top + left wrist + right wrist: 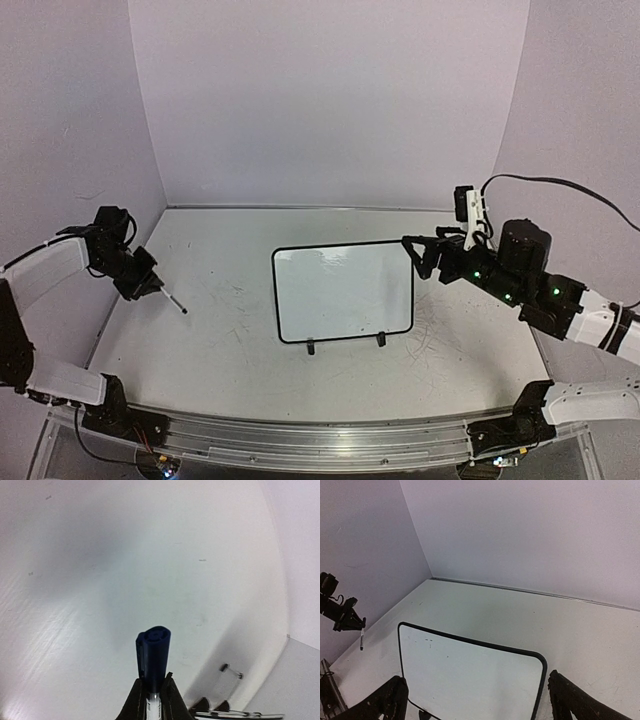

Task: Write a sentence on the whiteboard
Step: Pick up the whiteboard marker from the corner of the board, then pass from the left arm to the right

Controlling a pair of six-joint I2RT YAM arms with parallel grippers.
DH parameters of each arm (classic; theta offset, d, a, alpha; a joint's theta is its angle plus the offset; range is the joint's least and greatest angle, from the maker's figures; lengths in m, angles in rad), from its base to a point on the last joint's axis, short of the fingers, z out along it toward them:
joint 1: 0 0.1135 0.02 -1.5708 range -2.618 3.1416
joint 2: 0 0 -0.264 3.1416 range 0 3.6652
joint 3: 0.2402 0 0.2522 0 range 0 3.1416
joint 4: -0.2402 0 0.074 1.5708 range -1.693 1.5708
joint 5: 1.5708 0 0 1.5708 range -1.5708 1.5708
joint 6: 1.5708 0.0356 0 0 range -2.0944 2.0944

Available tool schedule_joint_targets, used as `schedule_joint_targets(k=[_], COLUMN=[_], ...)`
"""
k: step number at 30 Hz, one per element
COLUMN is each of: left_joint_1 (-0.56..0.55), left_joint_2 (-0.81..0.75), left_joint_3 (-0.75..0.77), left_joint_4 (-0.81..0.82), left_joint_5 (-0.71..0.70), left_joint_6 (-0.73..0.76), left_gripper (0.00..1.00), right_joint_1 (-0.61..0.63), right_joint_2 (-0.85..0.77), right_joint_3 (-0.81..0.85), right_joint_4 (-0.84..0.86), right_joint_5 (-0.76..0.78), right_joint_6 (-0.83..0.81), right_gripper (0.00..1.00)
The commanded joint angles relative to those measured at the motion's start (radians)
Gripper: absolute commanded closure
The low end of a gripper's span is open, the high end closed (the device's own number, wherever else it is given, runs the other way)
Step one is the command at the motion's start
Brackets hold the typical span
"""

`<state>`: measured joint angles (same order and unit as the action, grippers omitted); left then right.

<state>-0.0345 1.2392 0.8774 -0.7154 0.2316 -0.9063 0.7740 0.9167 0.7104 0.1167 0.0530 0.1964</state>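
tabletop: one whiteboard, one marker.

The whiteboard runs off the right wrist view's bottom edge (the marker likewise, in the left).

left arm: white link, black joints | right arm: black, green lights, black cable

- The whiteboard: glossy white, thin black frame, rounded corners, two black feet.
- Lies just beside the right hand, well apart from the left hand.
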Motion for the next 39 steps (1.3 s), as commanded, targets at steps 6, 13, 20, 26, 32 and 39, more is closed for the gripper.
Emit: schedule_joint_targets(k=[6, 13, 20, 26, 32, 39], left_joint_1=[-0.413, -0.674, -0.806, -0.874, -0.897, -0.895], left_joint_2=[-0.121, 0.053, 0.175, 0.192, 0.187, 0.172], left_joint_3=[0.066, 0.131, 0.195, 0.206, 0.207, 0.213], left_joint_4=[0.684, 0.960, 1.059, 1.060, 1.060, 1.058], left_joint_5=[-0.105, -0.184, -0.170, -0.189, -0.179, -0.175], left_joint_6=[-0.372, -0.417, -0.387, -0.310, -0.265, -0.167], left_gripper=[1.00, 1.00, 1.00, 1.00, 1.00, 0.85], right_joint_1=[0.136, 0.218, 0.228, 0.224, 0.216, 0.216], right_joint_2=[0.258, 0.490, 0.555, 0.550, 0.575, 0.556], right_joint_3=[0.216, 0.321, 0.374, 0.406, 0.453, 0.434], right_joint_4=[0.214, 0.387, 0.310, 0.169, 0.102, 0.122], right_joint_5=[-0.232, -0.239, -0.140, -0.060, -0.073, -0.102], right_joint_6=[0.170, 0.354, 0.409, 0.390, 0.339, 0.321], right_gripper=[0.02, 0.15, 0.32, 0.52, 0.55, 1.00])
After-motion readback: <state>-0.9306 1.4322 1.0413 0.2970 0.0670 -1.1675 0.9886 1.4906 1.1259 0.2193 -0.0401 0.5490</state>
